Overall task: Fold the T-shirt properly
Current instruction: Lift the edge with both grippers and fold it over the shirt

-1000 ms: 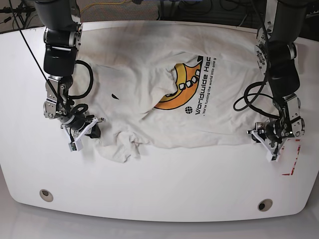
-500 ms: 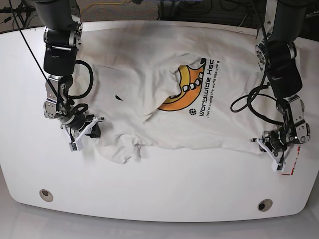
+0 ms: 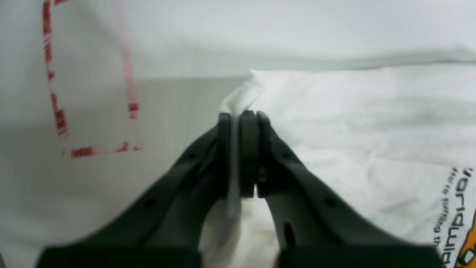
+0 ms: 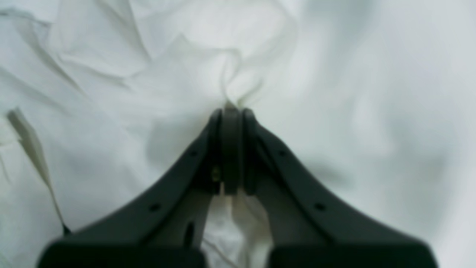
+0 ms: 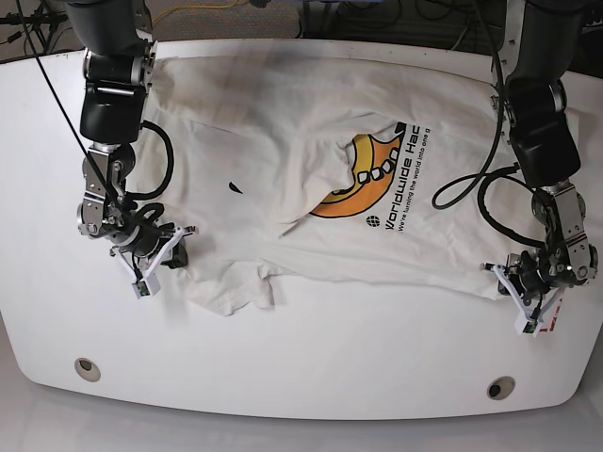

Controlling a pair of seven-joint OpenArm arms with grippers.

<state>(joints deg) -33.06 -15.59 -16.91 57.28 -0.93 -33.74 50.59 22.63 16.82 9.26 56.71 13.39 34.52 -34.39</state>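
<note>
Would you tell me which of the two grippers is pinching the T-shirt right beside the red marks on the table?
The left gripper: it grips the T-shirt edge next to the red marks.

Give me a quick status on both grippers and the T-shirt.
Left gripper shut on the T-shirt edge. Right gripper shut on a bunched fold. T-shirt spread wrinkled on the table, unfolded. Nothing in the way.
</note>
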